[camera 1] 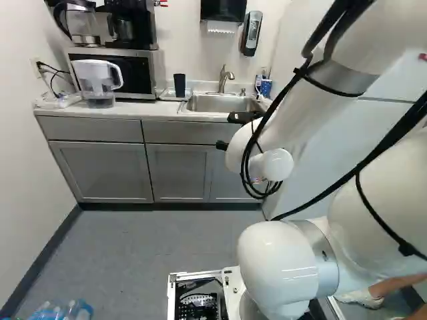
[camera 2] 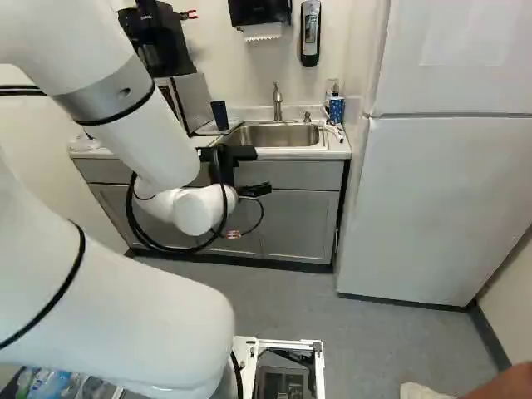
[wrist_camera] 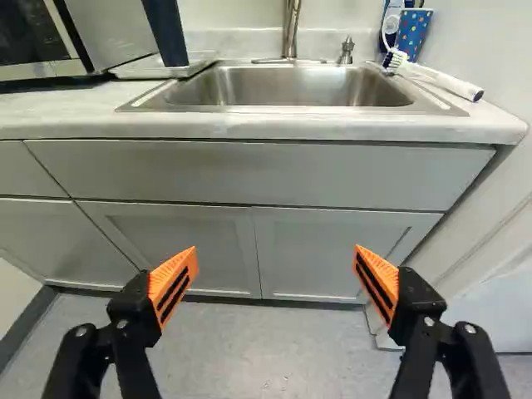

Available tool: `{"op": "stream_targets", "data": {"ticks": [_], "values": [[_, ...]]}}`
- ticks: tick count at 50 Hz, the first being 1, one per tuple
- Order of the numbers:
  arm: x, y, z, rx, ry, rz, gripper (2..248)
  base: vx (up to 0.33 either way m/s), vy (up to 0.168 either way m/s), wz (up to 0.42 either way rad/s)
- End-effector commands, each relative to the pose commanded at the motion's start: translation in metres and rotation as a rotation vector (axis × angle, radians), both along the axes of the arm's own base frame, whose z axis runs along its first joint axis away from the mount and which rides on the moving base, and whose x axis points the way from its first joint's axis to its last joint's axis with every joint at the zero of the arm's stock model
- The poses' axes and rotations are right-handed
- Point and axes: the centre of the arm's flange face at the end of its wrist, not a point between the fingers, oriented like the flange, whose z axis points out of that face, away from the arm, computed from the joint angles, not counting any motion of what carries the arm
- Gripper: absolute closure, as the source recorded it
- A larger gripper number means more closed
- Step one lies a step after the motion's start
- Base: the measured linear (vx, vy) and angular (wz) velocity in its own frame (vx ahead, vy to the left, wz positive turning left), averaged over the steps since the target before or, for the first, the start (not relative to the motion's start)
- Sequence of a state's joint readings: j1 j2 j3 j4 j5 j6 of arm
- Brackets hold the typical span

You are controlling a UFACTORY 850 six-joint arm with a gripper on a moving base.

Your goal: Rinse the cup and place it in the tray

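My gripper (camera 2: 241, 154) shows in the right base view as black parts beyond the white wrist, in front of the sink counter. In the wrist view the gripper (wrist_camera: 276, 278) stands wide open, its orange pads apart with nothing between them. Ahead of it is the steel sink (wrist_camera: 291, 87) with its faucet (wrist_camera: 291, 29). A dark, tall cup (wrist_camera: 165, 32) stands on a pale, flat tray (wrist_camera: 195, 63) beside the sink. Across the basin, a blue dotted cup (wrist_camera: 413, 35) stands near a white-handled brush (wrist_camera: 449, 81).
Grey cabinets (wrist_camera: 249, 170) front the counter below the sink. A microwave (camera 1: 123, 70) and a water pitcher (camera 1: 100, 80) stand farther along it. A soap pump (wrist_camera: 347, 51) is behind the basin. The white refrigerator (camera 2: 432, 199) rises at the right of the right base view.
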State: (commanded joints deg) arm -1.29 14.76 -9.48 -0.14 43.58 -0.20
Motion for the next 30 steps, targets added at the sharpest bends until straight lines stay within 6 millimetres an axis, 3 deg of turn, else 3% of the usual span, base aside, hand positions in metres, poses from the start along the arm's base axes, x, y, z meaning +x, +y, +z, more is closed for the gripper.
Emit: {"op": "stream_targets", "data": {"ticks": [30], "values": [[-0.022,0.006,-0.013,0.003,-0.049,0.017,3,0.0,0.0,0.0]]}}
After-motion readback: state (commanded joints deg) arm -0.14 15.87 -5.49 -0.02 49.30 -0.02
